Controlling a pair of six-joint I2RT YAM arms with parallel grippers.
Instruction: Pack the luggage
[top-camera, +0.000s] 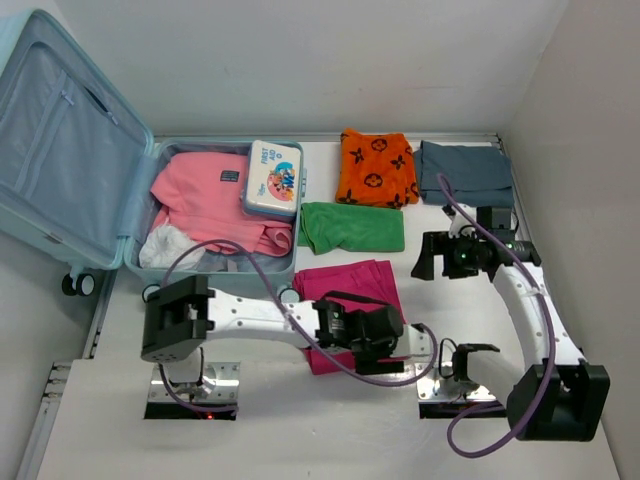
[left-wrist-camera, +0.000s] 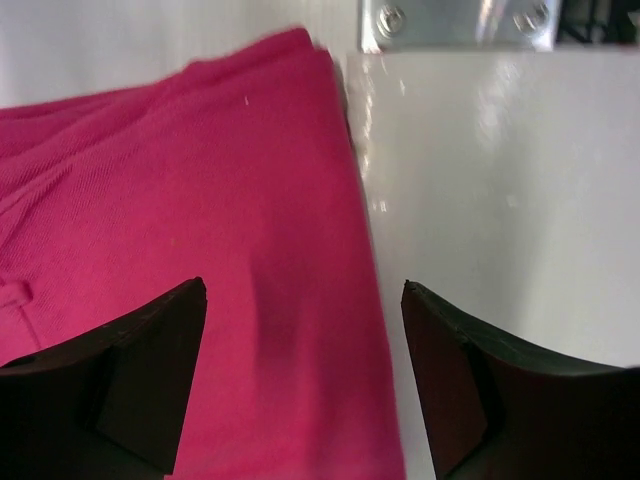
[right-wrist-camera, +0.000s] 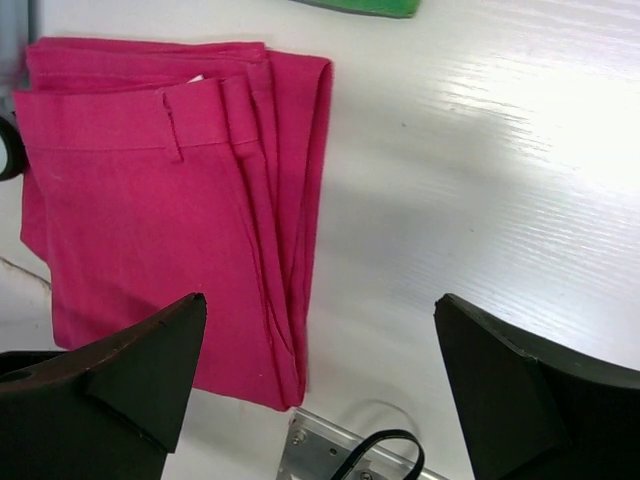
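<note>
The pale blue luggage (top-camera: 60, 150) lies open at the far left of the desk (top-camera: 330, 440), with pink clothes (top-camera: 200, 195) and a first-aid box (top-camera: 273, 178) in its tray. Nearer the arms, the left tool (left-wrist-camera: 305, 390), jaws apart, straddles the right edge of the folded magenta trousers (left-wrist-camera: 180, 220); the right tool (right-wrist-camera: 320, 385) hovers beside them, wide open and empty. We judge the left tool should sink low and bite every layer before lifting.

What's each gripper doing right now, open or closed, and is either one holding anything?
Left gripper: open, holding nothing, over the edge of the pink pants.
Right gripper: open, holding nothing.
</note>
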